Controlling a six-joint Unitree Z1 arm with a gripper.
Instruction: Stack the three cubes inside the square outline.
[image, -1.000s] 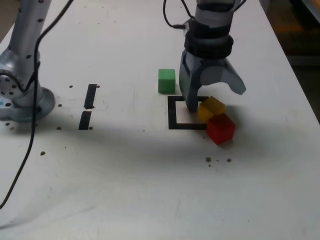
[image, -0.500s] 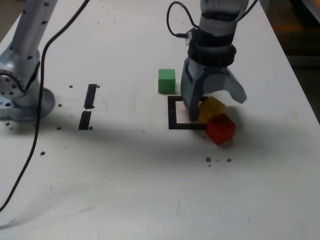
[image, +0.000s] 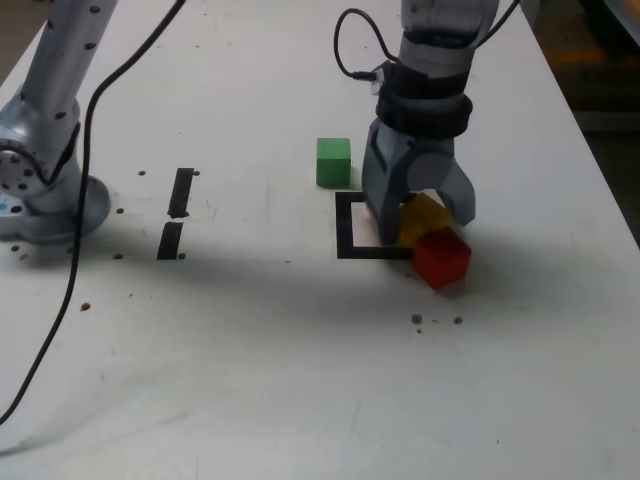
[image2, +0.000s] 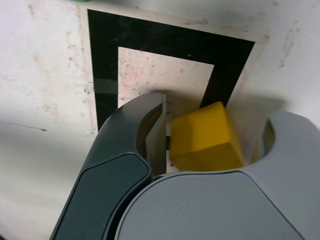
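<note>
My tool (image: 420, 215) is down at the white bench (image: 250, 340) with its jaws narrowed around the small matte yellow cube (image2: 207, 137); a sliver of gap shows on one side in the wrist view, so I cannot tell whether it is gripped yet. That cube sits on the edge of the square outline of black tape (image: 346, 228) at the exterior view's right, touching the matte red cube (image: 441, 257) in front of it. To do this well I should close squarely on flat faces, lift straight so the red one is not dragged, then centre over the white inside. I count three cubes, the green one (image: 333, 162) just beyond the outline, one square, two short tape strips (image: 176, 213)
</note>
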